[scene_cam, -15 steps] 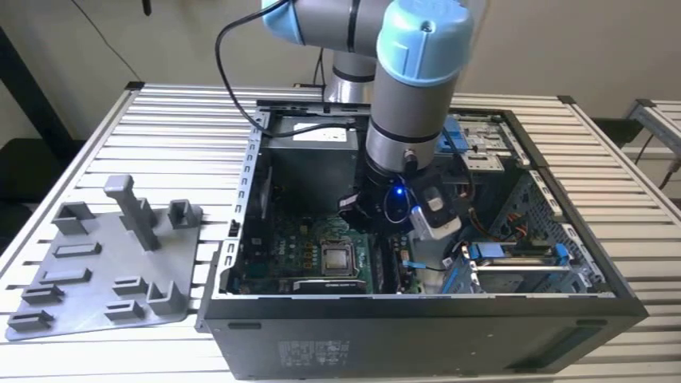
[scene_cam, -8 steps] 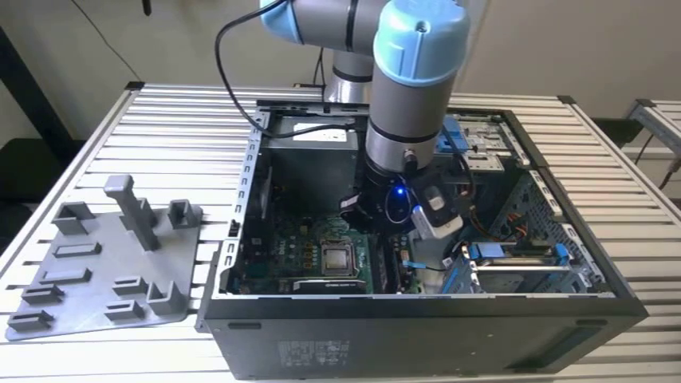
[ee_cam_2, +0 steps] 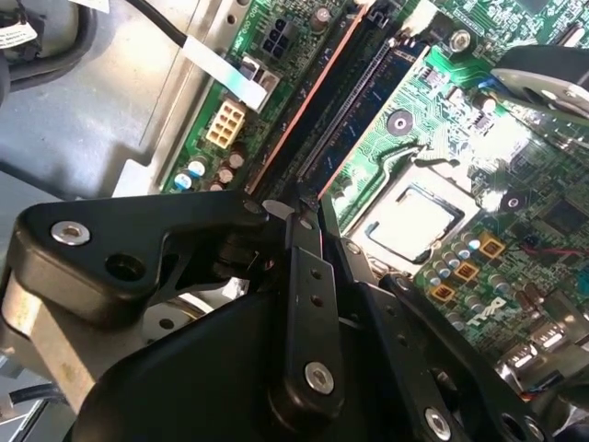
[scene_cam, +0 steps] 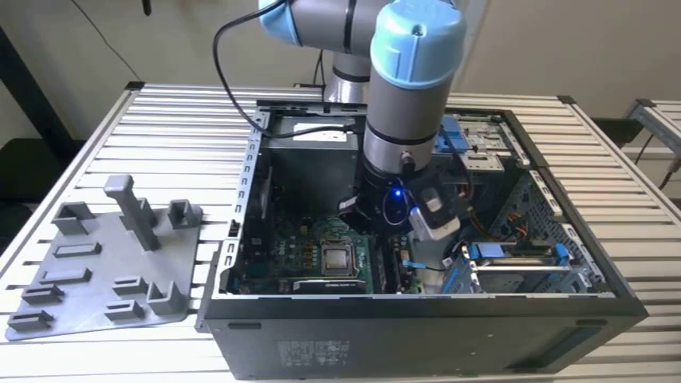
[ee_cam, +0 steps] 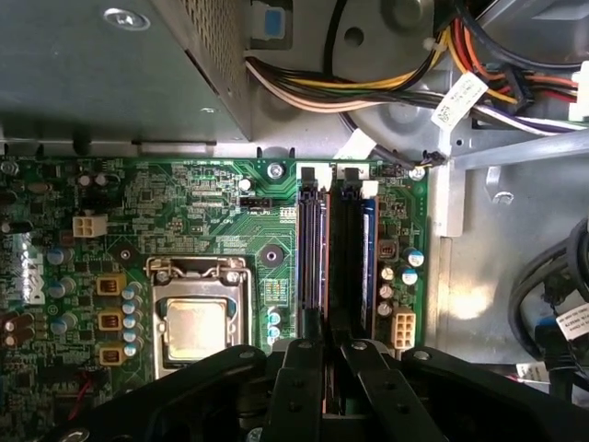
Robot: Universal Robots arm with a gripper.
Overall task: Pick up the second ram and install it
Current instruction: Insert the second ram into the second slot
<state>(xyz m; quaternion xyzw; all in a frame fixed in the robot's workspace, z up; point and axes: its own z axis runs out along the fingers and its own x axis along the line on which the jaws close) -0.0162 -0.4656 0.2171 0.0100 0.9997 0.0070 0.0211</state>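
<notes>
Grey plastic tray (scene_cam: 101,267) w/ upright posts sits on the slatted table (scene_cam: 181,120), at the exterior view's left of the open PC case (scene_cam: 426,319), apart from it. Arm reaches down into the case; drive cage (scene_cam: 521,267) and cable bundle (ee_cam: 386,87) crowd the space beside the green motherboard (ee_cam: 202,207), CPU socket (ee_cam: 195,318) near the slots. Gripper (ee_cam: 324,345) is right over the RAM slots (ee_cam: 317,249), fingers (ee_cam_2: 306,276) nearly together, only a thin gap. Second ram (ee_cam: 346,262) looks to stand in the slot under the fingertips; can't tell if it's gripped.
</notes>
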